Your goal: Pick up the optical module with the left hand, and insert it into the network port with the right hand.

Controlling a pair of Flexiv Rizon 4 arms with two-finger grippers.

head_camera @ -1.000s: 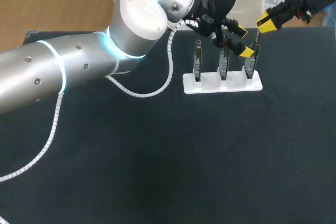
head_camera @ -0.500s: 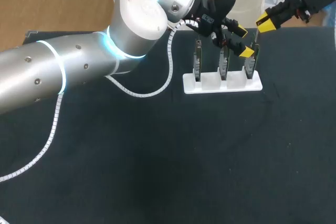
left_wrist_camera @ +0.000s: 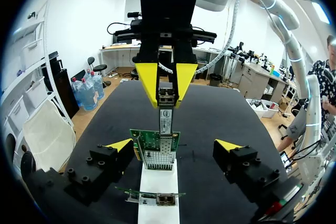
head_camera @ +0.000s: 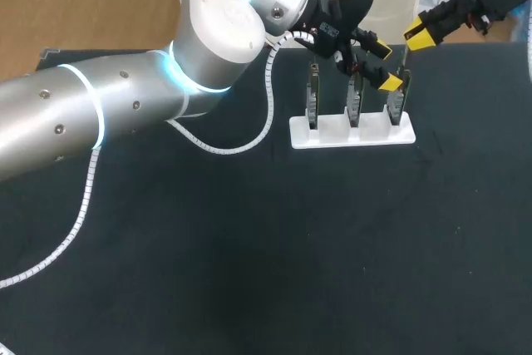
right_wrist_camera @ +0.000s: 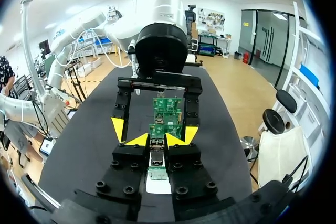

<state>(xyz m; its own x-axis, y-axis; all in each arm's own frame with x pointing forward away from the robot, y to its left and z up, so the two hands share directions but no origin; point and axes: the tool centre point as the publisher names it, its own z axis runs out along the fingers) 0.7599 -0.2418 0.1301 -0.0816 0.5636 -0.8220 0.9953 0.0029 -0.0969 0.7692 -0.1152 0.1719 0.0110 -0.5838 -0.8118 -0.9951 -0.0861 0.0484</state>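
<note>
Our right gripper (right_wrist_camera: 157, 140) shifts a tiny bit. Our left gripper (left_wrist_camera: 174, 144) sits wide open around the far right network card (left_wrist_camera: 152, 153) on the white stand (head_camera: 332, 132). The right gripper pinches the optical module (left_wrist_camera: 166, 116) just over that card. We should keep it straight and push gently.

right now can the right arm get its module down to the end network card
Probably yes: the right gripper holds the optical module just above the network card, and the open left gripper straddles the card without covering it.
</note>
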